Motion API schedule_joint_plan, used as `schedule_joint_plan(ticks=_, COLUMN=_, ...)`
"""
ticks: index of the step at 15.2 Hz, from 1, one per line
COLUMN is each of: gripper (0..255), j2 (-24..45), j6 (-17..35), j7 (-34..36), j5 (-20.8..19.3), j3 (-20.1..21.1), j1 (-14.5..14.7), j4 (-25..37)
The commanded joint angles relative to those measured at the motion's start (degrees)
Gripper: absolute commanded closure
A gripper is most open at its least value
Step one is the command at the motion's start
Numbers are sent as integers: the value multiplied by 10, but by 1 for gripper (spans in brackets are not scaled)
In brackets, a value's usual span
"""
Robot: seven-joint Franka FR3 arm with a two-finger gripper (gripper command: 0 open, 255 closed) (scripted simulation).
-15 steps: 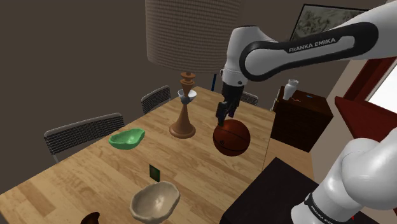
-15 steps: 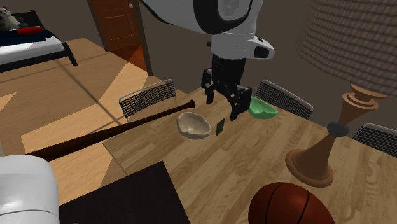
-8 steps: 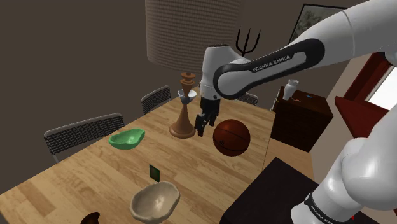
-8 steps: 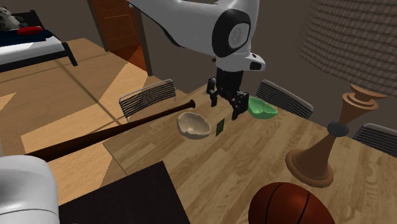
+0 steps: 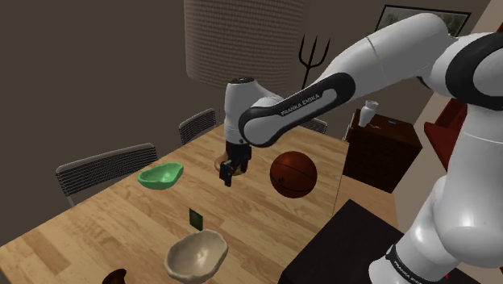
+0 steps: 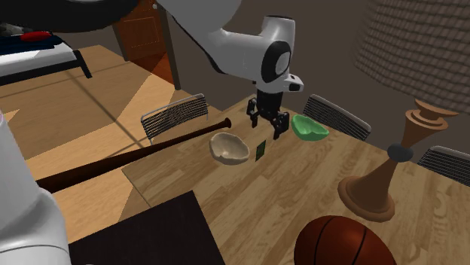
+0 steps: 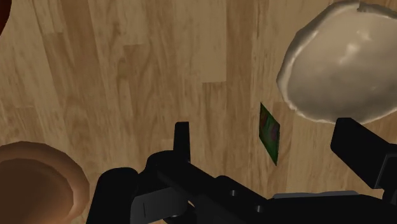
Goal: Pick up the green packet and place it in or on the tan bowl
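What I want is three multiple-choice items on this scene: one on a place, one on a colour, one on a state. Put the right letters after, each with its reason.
1. Where is the green packet?
A. On the table, close by the tan bowl
B. Inside that bowl
C. On the floor

2. What colour is the second bowl, the one farther from the packet?
A. Blue
B. Green
C. White

3. How is the gripper?
A. Shut on the packet
B. Shut on nothing
C. Open, above the table

Answers
1: A, the shoulder view shows it standing on the wood near the bowl's rim.
2: B, it is green in both exterior views.
3: C, the wrist view shows the fingers apart and the packet on the table beyond them, untouched.
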Motion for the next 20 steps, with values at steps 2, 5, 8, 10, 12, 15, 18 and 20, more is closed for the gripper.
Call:
schedule_joint_plan(ticks=2, gripper=0, j2=70, j6=13, j7=20, j5=-27, j3=-2, j1=18, j4=54)
schedule_joint_plan(ticks=5, gripper=0, j2=136, j6=17, j7=34, j5=-49, j3=-7, j1=38, j4=115)
schedule_joint_plan(ticks=8, gripper=0, j2=203, j6=14, j7=44, j5=-68, j3=-13, j1=59, j4=183)
schedule_joint_plan(ticks=10, gripper=0, j2=249, j6=8, j7=48, j5=-78, j3=-17, j1=74, j4=234)
schedule_joint_plan(ticks=12, gripper=0, j2=297, j6=0, j7=50, j5=-86, j3=-22, j1=89, j4=289)
schedule_joint_plan(ticks=15, gripper=0, j2=372, j6=-20, j7=49, j5=-95, j3=-28, j1=112, j4=385)
schedule_joint_plan(ticks=18, gripper=0, j2=387, j6=-7, j7=50, j5=-98, j3=-31, j1=113, j4=387)
schedule_joint_plan(ticks=20, gripper=0, j2=398, j6=1, j7=51, j5=-99, j3=-32, j1=114, j4=389)
